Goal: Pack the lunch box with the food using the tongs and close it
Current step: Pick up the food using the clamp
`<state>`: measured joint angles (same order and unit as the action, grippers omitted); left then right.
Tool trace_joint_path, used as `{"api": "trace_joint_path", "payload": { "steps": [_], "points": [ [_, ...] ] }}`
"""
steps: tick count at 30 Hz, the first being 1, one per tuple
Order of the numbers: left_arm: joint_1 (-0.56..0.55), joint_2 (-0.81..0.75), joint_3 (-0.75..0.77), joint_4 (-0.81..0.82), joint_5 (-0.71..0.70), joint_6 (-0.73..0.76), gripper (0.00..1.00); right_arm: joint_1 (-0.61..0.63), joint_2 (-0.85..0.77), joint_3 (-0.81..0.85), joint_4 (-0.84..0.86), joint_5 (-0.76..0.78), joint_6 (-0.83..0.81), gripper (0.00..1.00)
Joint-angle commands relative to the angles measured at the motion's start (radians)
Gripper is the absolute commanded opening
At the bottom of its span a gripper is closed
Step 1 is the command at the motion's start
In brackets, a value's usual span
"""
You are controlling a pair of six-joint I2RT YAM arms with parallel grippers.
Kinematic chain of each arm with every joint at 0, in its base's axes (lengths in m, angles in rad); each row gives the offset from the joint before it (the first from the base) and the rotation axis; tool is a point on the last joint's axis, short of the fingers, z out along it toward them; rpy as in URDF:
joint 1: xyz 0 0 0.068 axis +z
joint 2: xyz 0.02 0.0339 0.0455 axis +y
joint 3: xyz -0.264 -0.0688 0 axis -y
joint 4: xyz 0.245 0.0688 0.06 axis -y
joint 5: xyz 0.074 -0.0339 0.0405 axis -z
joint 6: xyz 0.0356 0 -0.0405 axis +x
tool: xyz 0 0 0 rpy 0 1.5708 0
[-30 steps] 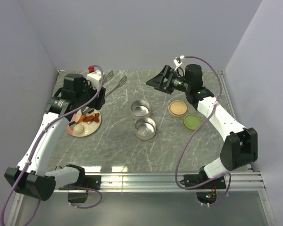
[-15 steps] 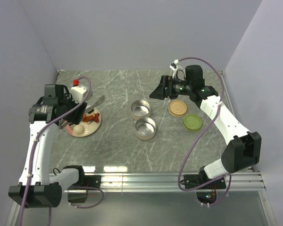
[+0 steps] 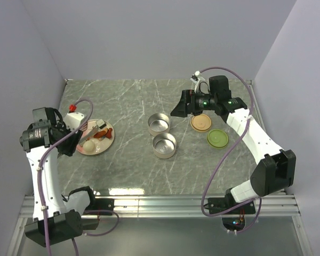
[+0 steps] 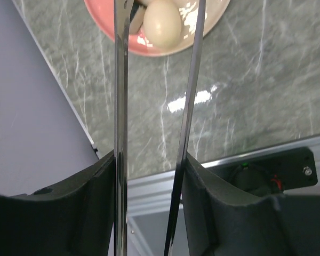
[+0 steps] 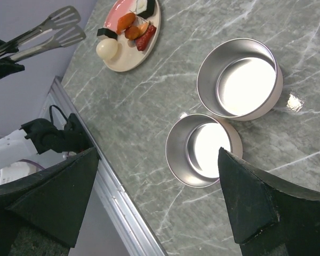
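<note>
My left gripper (image 4: 149, 168) is shut on the tongs (image 4: 119, 106), one slim arm against each finger. In the left wrist view the two arms run either side of the whitish ball (image 4: 161, 24) on the pink plate (image 4: 149, 50); their tips are out of frame. From above, the left gripper (image 3: 68, 136) sits left of the plate (image 3: 108, 143), with the tongs (image 3: 88, 129) reaching toward the food (image 3: 101, 133). The two steel tins (image 3: 159, 124) (image 3: 164, 145) stand open mid-table. My right gripper (image 3: 178, 104) hangs open behind them, holding nothing. The right wrist view shows both tins (image 5: 240, 80) (image 5: 202, 149) and the plate (image 5: 125, 61).
The pale orange lid (image 3: 201, 122) and the green lid (image 3: 217, 138) lie flat to the right of the tins. The left wall stands close behind my left arm. A metal rail (image 3: 176, 202) runs along the table's near edge.
My left arm has swung from the back of the table toward the left wall and nearer, carrying the tongs to the plate. The tongs' arms have narrowed. The right gripper barely shifted.
</note>
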<state>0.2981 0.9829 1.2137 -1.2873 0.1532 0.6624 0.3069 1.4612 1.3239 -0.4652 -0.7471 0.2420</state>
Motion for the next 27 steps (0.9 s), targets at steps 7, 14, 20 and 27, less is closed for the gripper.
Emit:
{"api": "trace_joint_path", "payload": {
  "steps": [7, 14, 20, 27],
  "points": [
    [0.022, -0.033, -0.065, -0.076, -0.075, 0.057, 0.49, -0.008, -0.047, 0.011, 0.01, -0.031, -0.013, 1.0],
    [0.022, -0.023, -0.092, -0.073, -0.11, 0.036, 0.49, -0.006, -0.052, 0.008, 0.016, -0.046, -0.004, 1.0],
    [0.022, 0.016, -0.12, -0.041, -0.129, 0.022, 0.48, -0.006, -0.051, 0.008, 0.014, -0.047, -0.006, 1.0],
    [0.022, 0.062, -0.115, 0.003, -0.15, 0.016, 0.49, -0.006, -0.058, -0.005, 0.028, -0.064, 0.008, 1.0]
  ]
}}
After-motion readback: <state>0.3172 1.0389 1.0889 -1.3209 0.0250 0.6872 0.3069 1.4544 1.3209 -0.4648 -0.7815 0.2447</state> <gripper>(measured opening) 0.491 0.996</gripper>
